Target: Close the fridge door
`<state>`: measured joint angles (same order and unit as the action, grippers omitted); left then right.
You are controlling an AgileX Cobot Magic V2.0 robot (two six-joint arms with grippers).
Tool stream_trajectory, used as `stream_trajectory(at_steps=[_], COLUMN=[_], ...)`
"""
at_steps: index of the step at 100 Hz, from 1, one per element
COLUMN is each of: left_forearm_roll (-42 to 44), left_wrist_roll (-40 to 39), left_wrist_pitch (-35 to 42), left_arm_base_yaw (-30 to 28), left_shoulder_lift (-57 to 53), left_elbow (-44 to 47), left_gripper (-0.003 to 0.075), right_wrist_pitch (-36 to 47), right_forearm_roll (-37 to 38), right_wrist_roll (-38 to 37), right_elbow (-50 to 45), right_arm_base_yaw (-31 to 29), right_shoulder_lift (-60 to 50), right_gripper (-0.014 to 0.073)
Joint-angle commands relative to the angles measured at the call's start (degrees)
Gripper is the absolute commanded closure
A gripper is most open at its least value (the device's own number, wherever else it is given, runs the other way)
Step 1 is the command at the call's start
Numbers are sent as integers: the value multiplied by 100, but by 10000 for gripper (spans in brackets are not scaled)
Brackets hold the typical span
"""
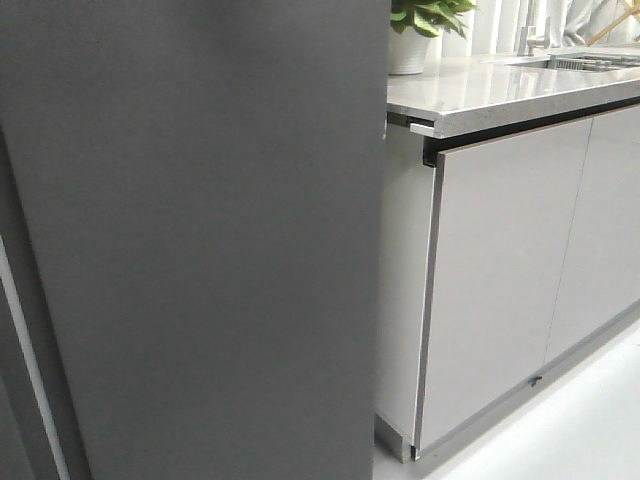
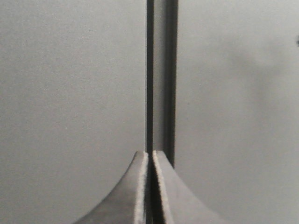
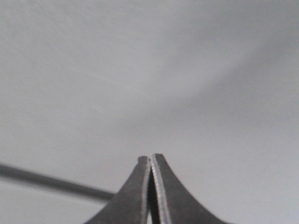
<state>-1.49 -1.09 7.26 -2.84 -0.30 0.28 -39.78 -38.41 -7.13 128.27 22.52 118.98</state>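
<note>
The fridge door (image 1: pixel 200 240) shows as a tall matte dark-grey flat panel that fills the left of the front view. Only its outer face shows; its inner lining and bins are hidden. Neither gripper shows in the front view. My left gripper (image 2: pixel 150 154) is shut and empty, close to flat grey panels, its tips in line with a narrow dark vertical gap (image 2: pixel 150 74) between them. My right gripper (image 3: pixel 150 157) is shut and empty, close to a plain grey surface (image 3: pixel 149 70) crossed by a dark line (image 3: pixel 51 182).
A second dark strip with a pale line (image 1: pixel 30 370) runs along the far left. Pale grey glossy cabinet fronts (image 1: pixel 500 270) stand at the right under a stone countertop (image 1: pixel 500 90) with a potted plant (image 1: pixel 420 30) and a sink (image 1: pixel 580 62). A white floor (image 1: pixel 580 420) lies at the lower right.
</note>
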Motion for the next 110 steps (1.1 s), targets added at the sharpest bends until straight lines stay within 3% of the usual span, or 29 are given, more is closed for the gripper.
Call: stream_trajectory(at_steps=[1,47,110], left_forearm_roll=[-23,-23,-23], left_wrist_roll=[-25,-25,-25], left_wrist_pitch=[418,418,418], left_arm_base_yaw=[36,36,36], left_shoulder_lift=[-117,-117,-117], left_elbow=[201,201,201], left_gripper=[740,740,740], right_wrist_pitch=[214,642,1589], right_forearm_roll=[217,1955,2587], right_wrist_roll=[-5,-5,70], right_elbow=[-151,-2802,-6402], right_arm_base_yaw=[-133,-639,-2130], right_shoulder_lift=[-670,-2576,-5584], right_gripper=[639,639,639])
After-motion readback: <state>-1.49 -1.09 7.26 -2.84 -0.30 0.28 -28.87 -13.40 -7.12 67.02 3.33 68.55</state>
